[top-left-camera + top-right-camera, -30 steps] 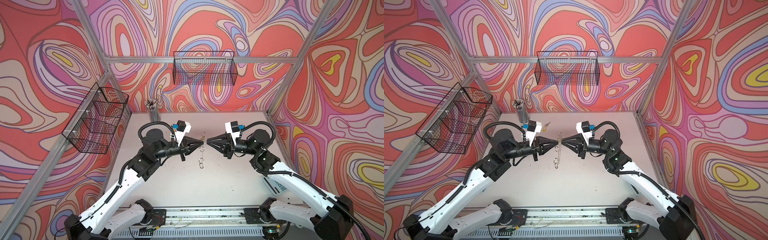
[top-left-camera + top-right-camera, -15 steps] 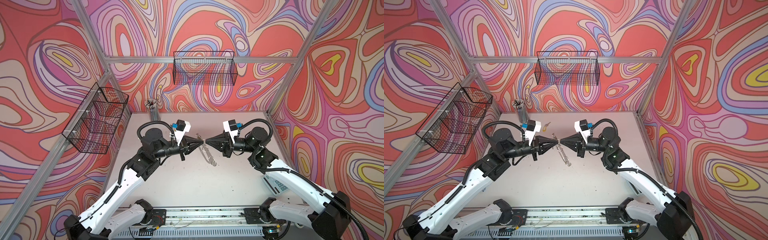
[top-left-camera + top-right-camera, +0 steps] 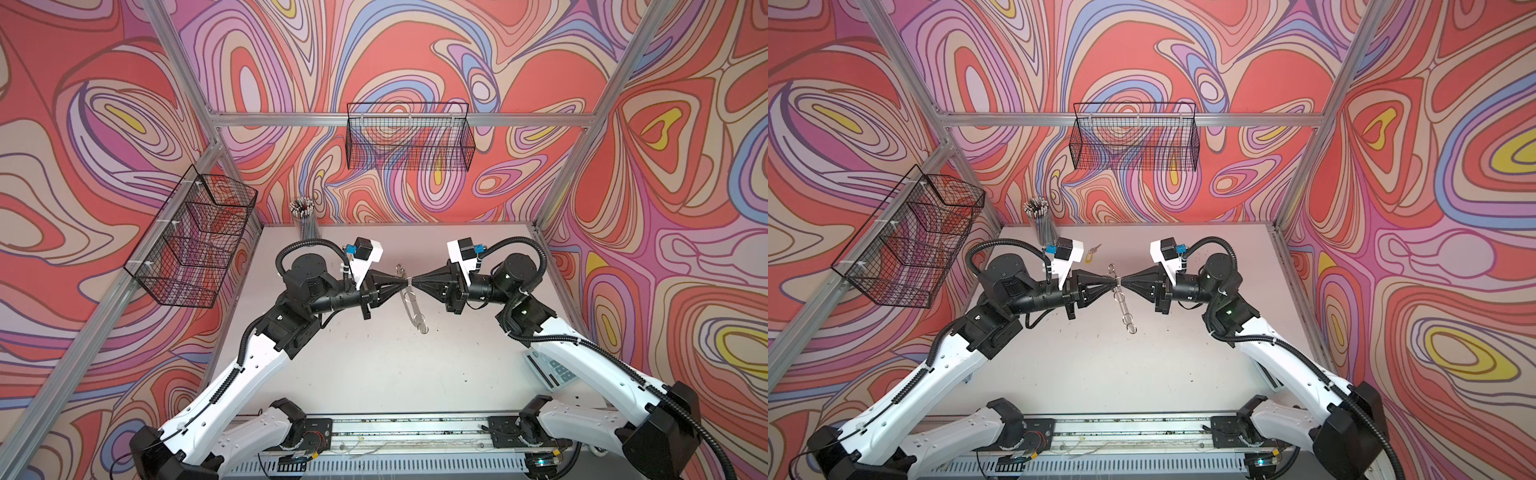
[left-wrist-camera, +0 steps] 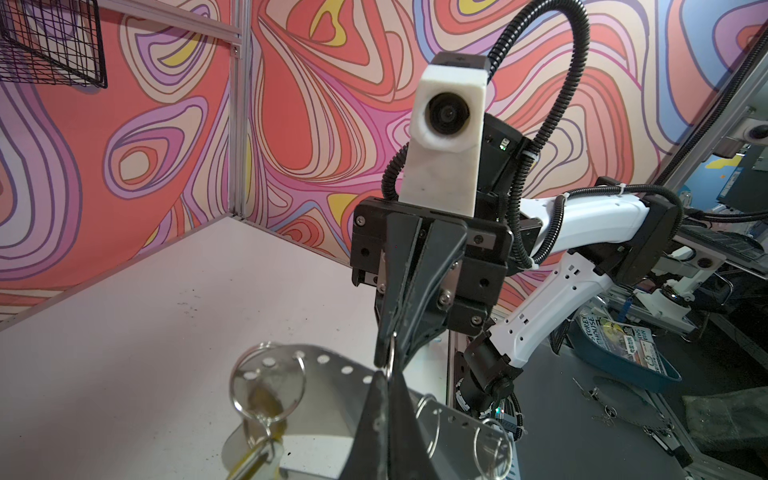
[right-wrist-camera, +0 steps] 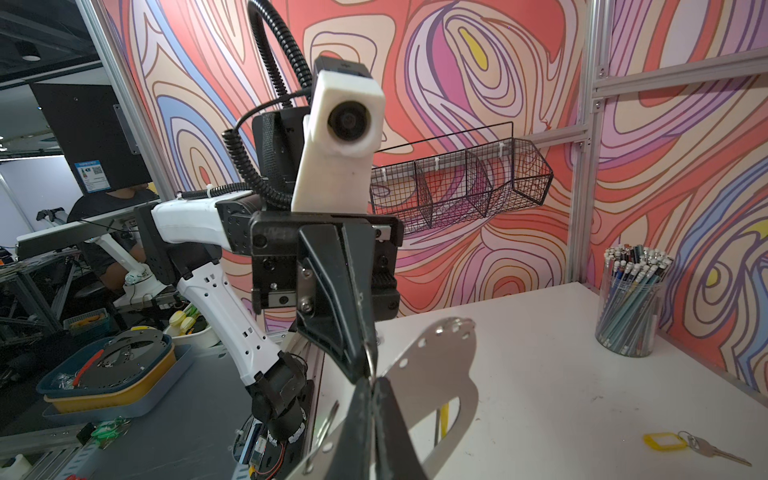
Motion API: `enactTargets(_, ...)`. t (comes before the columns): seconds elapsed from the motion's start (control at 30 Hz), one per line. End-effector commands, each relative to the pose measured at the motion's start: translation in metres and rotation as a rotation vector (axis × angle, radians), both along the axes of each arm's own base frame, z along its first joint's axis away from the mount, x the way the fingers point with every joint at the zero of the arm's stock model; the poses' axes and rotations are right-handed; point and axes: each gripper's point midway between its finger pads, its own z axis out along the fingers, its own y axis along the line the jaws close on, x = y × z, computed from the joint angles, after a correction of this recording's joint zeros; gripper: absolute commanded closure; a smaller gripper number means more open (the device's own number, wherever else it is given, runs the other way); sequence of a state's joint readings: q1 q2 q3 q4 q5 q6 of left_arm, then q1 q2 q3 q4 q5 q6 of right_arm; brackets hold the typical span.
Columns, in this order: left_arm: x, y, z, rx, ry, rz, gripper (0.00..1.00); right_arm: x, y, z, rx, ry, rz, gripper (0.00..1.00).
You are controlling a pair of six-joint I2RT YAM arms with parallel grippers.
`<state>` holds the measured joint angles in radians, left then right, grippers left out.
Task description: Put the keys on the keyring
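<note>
The keyring [image 3: 415, 309] [image 3: 1125, 309] hangs edge-on above the table's middle, slanting down toward the front right. My left gripper [image 3: 406, 282] [image 4: 388, 376] and right gripper [image 3: 412, 282] [image 5: 372, 381] meet tip to tip at its ringed edge. Both are shut on one small wire ring there. In the left wrist view the plate [image 4: 332, 390] carries one key with a yellow tag [image 4: 266, 401] on an end ring. A second key with a yellow tag [image 3: 1090, 255] [image 5: 685, 442] lies loose on the table behind the left gripper.
A clear cup of pencils [image 3: 305, 216] [image 5: 627, 307] stands in the back left corner. Black wire baskets hang on the back wall [image 3: 409, 137] and the left wall [image 3: 191, 241]. A small white device [image 3: 552, 370] lies by the right arm at the front.
The keyring swung from hanging straight down to slanting toward the front right. The right gripper's fingers closed fully and its arm shifted slightly left.
</note>
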<state>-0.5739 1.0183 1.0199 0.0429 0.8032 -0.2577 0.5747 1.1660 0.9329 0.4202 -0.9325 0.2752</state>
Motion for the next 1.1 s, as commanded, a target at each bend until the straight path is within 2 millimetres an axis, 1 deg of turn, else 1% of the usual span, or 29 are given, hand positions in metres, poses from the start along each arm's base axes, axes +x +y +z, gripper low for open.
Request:
enactTargets(0.0,-0.0047,-0.0055,0.0128,-0.027,-0.020,-0.049,0.97,-0.0074,0.0035,0.0068,0.021,-0.024,0.049,1.00)
enactTargets(0.03,-0.0047,-0.0060,0.0132,-0.032,-0.019,-0.052,0.88,-0.0081,0.0036,0.0072,0.025,-0.022,0.054,1.00)
enactTargets(0.07,-0.0046,-0.0064,0.0135,-0.035,-0.018,-0.055,0.86,-0.0082,0.0035,0.0077,0.029,-0.023,0.055,1.00)
enactTargets(0.17,-0.0042,-0.0074,0.0134,-0.040,-0.016,-0.059,0.85,-0.0088,0.0031,0.0079,0.037,-0.020,0.057,1.00)
enactTargets(0.27,-0.0038,-0.0086,0.0119,-0.039,-0.011,-0.064,0.87,-0.0088,0.0027,0.0081,0.042,-0.019,0.056,1.00)
enactTargets(0.33,-0.0036,-0.0088,0.0117,-0.039,-0.010,-0.064,0.93,-0.0092,0.0029,0.0078,0.042,-0.019,0.058,1.00)
enactTargets(0.5,-0.0048,-0.0048,0.0154,-0.045,-0.030,-0.041,0.90,-0.0070,0.0033,0.0029,0.031,-0.015,0.047,1.00)
enactTargets(0.67,-0.0065,-0.0046,0.0135,-0.038,-0.027,-0.048,0.98,-0.0069,0.0029,0.0023,0.031,-0.013,0.044,1.00)
enactTargets(0.73,-0.0060,-0.0051,0.0126,-0.036,-0.026,-0.050,0.97,-0.0069,0.0030,0.0025,0.031,-0.013,0.044,1.00)
enactTargets(0.93,-0.0073,-0.0036,0.0125,-0.030,-0.030,-0.043,1.00,-0.0055,0.0032,-0.0010,0.015,-0.010,0.035,1.00)
enactTargets(1.07,-0.0068,-0.0032,0.0117,-0.026,-0.030,-0.039,1.00,-0.0052,0.0028,-0.0011,0.016,-0.011,0.029,1.00)
